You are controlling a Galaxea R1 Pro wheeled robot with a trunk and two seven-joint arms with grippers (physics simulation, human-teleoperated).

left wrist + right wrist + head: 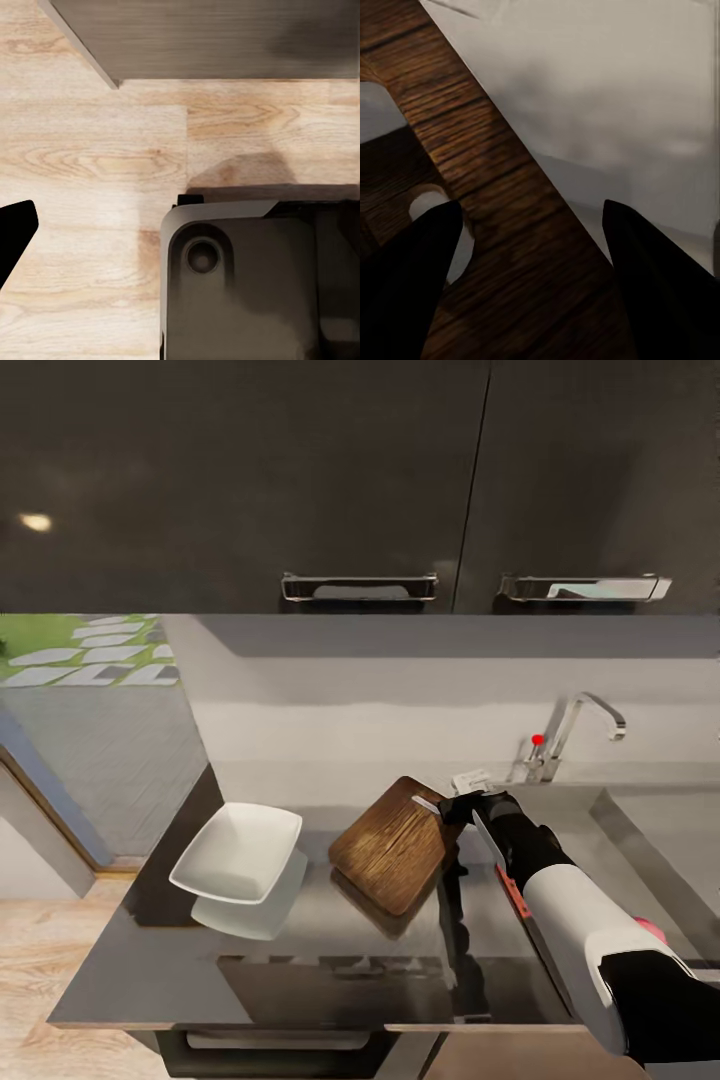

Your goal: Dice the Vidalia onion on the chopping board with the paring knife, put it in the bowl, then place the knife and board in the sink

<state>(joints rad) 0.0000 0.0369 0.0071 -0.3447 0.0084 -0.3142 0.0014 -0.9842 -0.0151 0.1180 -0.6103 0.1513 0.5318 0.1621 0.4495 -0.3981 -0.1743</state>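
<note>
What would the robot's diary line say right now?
right hand: open, at chopping board corner | bowl: empty, left of board | both on countertop

You see a chopping board (396, 845) of dark-grained wood, a smooth white bowl (238, 852), a glossy, mirror-like grey countertop (330, 950), a matt grey sink (665, 840) and its polished chrome tap (580, 725).

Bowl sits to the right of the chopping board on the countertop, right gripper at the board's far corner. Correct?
Not quite: in the head view the bowl sits left of the chopping board on the countertop. The right gripper is at the board's far corner, as stated.
</note>
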